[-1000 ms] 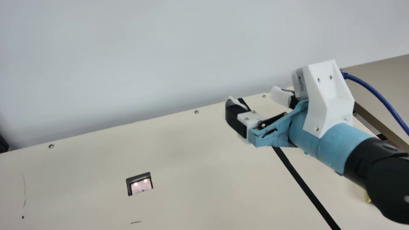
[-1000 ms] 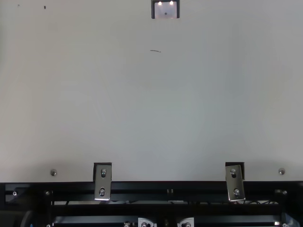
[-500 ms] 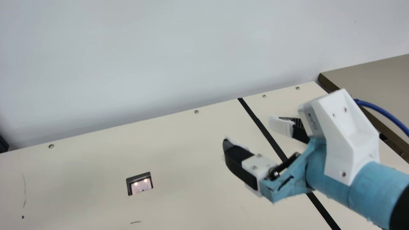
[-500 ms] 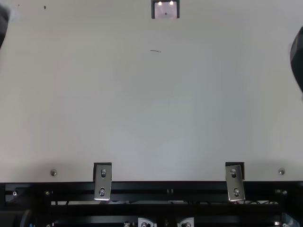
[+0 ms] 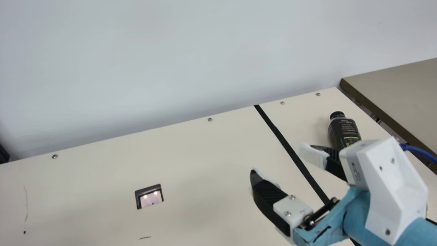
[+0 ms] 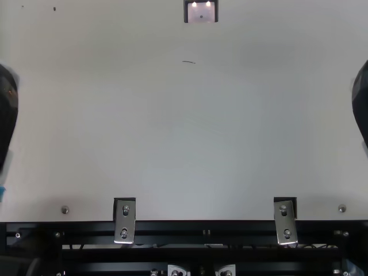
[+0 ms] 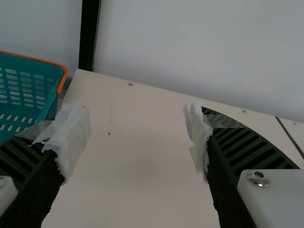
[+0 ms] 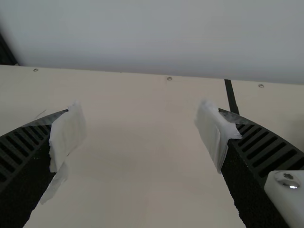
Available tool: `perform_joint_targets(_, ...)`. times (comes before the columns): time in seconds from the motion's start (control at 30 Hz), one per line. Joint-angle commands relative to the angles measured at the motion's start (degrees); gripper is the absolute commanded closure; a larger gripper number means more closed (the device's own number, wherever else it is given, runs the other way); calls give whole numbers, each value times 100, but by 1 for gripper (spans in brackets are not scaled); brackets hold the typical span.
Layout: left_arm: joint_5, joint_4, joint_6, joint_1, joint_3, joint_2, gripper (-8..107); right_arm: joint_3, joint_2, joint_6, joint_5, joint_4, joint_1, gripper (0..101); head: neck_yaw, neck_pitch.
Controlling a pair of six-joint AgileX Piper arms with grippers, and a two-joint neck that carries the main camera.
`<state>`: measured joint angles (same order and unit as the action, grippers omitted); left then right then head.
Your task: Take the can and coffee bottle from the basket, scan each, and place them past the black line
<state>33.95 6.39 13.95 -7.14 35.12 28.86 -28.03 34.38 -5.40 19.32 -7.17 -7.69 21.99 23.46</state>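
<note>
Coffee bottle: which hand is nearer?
Right. The right hand is to the near left of the bottle; the left hand is farther left, toward the basket.

The line [image 5: 281, 138] is partly covered by the right gripper [image 5: 277, 160], whose fingers are spread. Right of the line, the bottle [image 5: 343, 131] is seen lying on its side, its lower part hidden. Left of the line, the lit scanner [image 5: 150, 199] is set into the table [image 5: 205, 153].

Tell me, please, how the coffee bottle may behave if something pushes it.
The coffee bottle probably keeps its shape, as its visible side shows no dent. It seems to be lying on its side; being round, it could roll.
</note>
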Motion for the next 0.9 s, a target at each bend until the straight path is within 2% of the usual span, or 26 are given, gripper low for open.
perform_joint_targets(0.0, -40, -40, -23, -56, -203, -153, 9, 183, -129, 56, -49, 45, 18, 0, -33, 154)
perform_joint_targets(0.53, -245, 278, -947, -16, -1433, -891, 9, 1159, -734, 439, -171, 471, 153, 0, -33, 154)
perform_joint_targets(0.57, -236, 238, -837, -65, -1302, -859, 9, 1103, -717, 425, -138, 428, 120, 0, -33, 154)
perform_joint_targets(0.87, -273, 275, -952, -25, -1422, -888, 9, 1165, -731, 435, -174, 476, 156, 0, -33, 154)
